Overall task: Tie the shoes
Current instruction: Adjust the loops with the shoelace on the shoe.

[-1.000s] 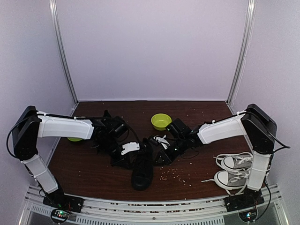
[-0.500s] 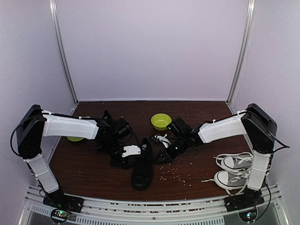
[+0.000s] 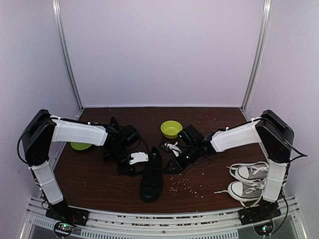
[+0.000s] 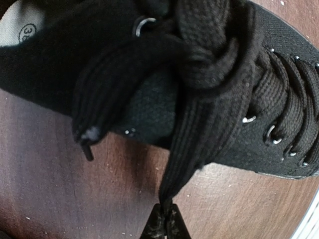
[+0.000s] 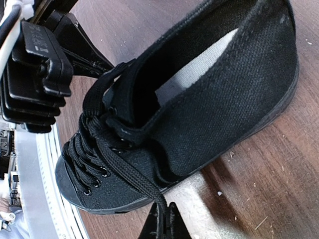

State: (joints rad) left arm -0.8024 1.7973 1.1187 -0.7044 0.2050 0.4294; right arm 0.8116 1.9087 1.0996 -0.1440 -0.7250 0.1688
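One black shoe (image 3: 151, 175) stands mid-table, toe toward the arms. The left gripper (image 3: 140, 166) is at the shoe's left side and the right gripper (image 3: 166, 168) at its right. In the left wrist view the left gripper (image 4: 166, 219) is shut on a flat black lace (image 4: 192, 149) that runs taut from a crossing (image 4: 202, 64) over the tongue. A loose lace end (image 4: 88, 142) hangs down the shoe's (image 4: 144, 102) side. In the right wrist view the right gripper (image 5: 165, 217) is shut on the other lace (image 5: 130, 175), stretched across the shoe (image 5: 224, 99).
A green bowl (image 3: 171, 129) sits behind the shoe, and a second green bowl (image 3: 79, 146) lies partly under the left arm. A grey-and-white sneaker pair (image 3: 249, 181) with white laces lies at the right front. Crumbs (image 3: 187, 185) are scattered right of the black shoe.
The left arm's shoulder and elbow have swung to the right while its gripper stayed by the shoe. Both grippers keep their laces. The shoe has barely moved.
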